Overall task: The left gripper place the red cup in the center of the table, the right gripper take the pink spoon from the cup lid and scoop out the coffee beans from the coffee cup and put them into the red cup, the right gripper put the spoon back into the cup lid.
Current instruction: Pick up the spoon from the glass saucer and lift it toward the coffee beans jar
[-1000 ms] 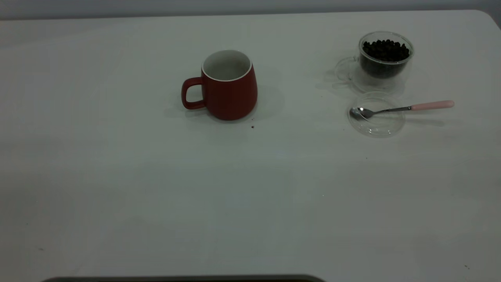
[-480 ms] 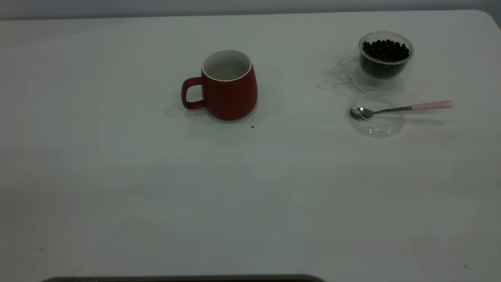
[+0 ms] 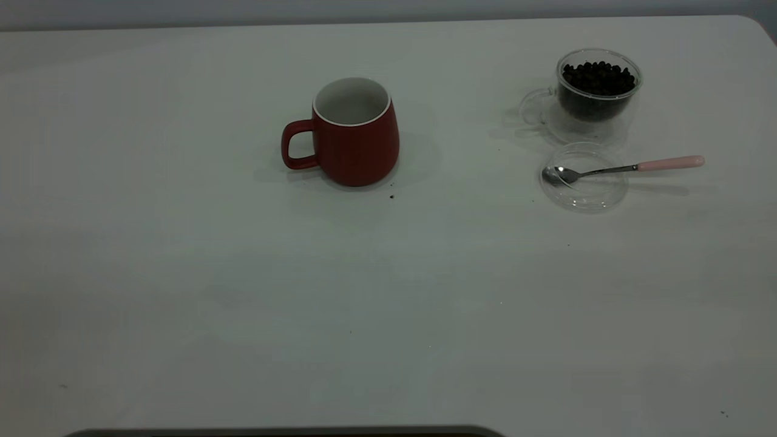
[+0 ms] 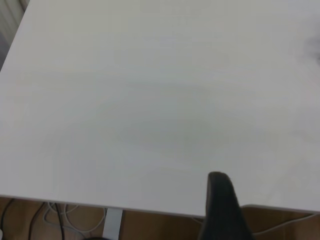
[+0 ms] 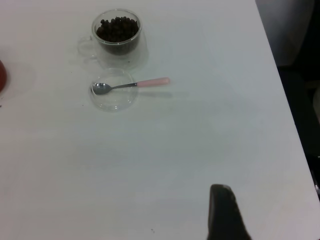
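R gripper (image 5: pixel 223 212): near table (image 3: pixel 182 273) edge, well apart from spoon; jaw state can't tell. Pink spoon (image 3: pixel 619 168): bowl in cup lid (image 3: pixel 584 177). Behind: coffee cup (image 3: pixel 598 94) w/ beans (image 3: pixel 598 77). Red cup (image 3: pixel 352 130): centre, upright.

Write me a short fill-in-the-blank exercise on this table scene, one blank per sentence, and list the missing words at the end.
1. The bowl of the pink spoon rests in the clear ____.
2. The coffee beans fill the ____ cup, not the red cup.
3. The handle of the red cup points away from the ____ cup.
4. Neither claw touches anything; the right claw hangs over bare ____.

Missing words: cup lid; coffee; coffee; table
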